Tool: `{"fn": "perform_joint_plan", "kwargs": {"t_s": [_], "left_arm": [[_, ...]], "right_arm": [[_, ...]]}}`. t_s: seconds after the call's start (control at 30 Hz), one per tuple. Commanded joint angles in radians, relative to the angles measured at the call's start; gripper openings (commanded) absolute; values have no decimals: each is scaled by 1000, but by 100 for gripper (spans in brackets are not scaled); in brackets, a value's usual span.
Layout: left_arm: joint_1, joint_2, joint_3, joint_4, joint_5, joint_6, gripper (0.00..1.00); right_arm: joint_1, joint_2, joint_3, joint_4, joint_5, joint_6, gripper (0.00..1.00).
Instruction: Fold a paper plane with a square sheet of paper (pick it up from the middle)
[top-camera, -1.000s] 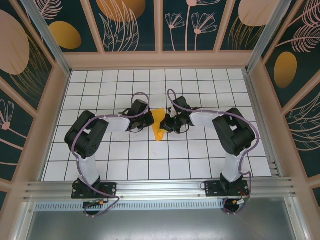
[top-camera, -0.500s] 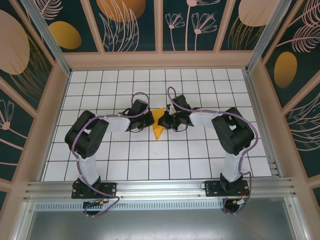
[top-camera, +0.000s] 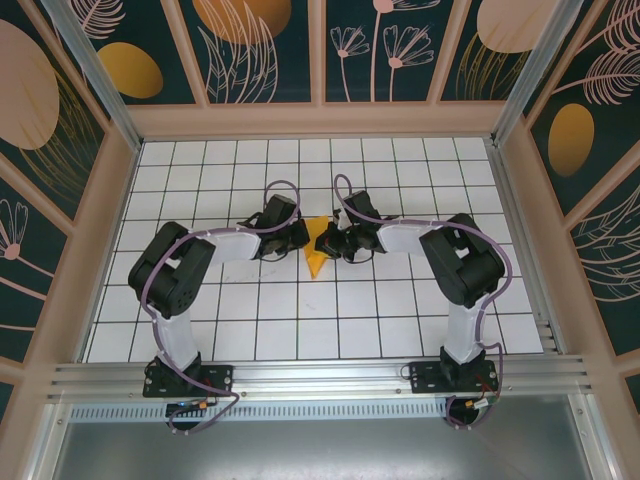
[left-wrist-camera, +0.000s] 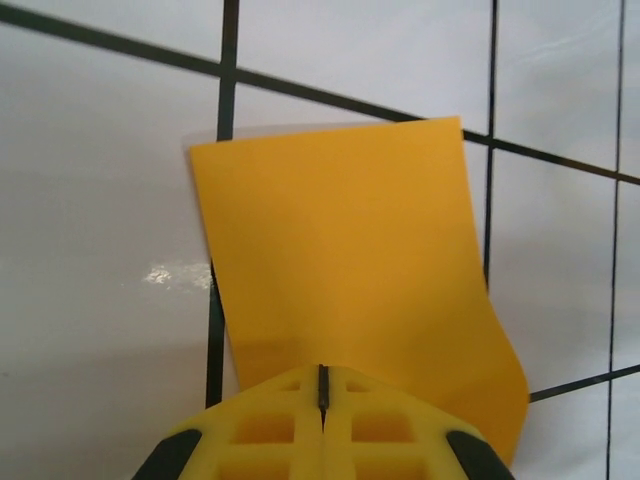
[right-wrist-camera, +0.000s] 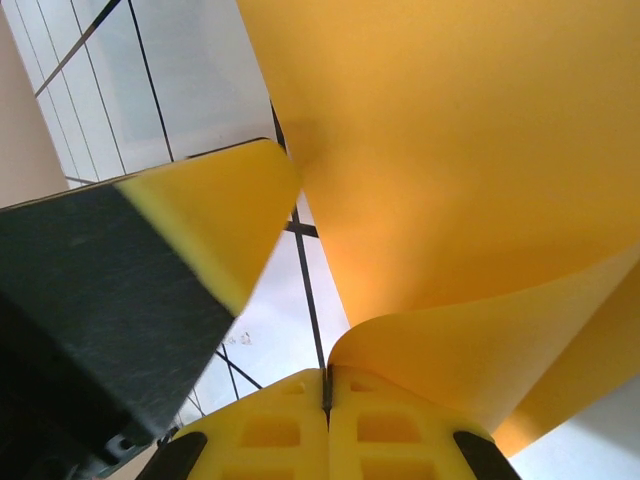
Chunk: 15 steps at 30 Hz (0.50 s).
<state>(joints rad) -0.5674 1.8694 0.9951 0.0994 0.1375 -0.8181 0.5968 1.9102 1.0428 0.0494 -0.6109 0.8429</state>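
Left gripper (left-wrist-camera: 322, 385) (shut, empty) covers part of orange paper, right gripper (right-wrist-camera: 327, 388) (clamped) its gripped edge.

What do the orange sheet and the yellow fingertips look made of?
The orange sheet: thin matte paper, apparently; it curls softly without glare. The fingertips of the right gripper: likely moulded matte plastic or rubber, with gridded recesses.

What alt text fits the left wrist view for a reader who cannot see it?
An orange-yellow paper spreads over a white table with black grid lines, its near part beneath the left pincer, whose yellow fingers meet shut at bottom centre. The paper's lower right edge bulges outward.
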Motion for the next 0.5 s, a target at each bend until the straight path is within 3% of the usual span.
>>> {"fn": "perform_joint_plan", "kwargs": {"t_s": [0.0, 0.47], "left_arm": [[15, -32, 28, -24, -29, 24, 5], [20, 88, 62, -56, -5, 18, 0]], "right_arm": [[2, 20, -7, 24, 3, 9, 1], [1, 25, -41, 83, 43, 52, 2]]}}
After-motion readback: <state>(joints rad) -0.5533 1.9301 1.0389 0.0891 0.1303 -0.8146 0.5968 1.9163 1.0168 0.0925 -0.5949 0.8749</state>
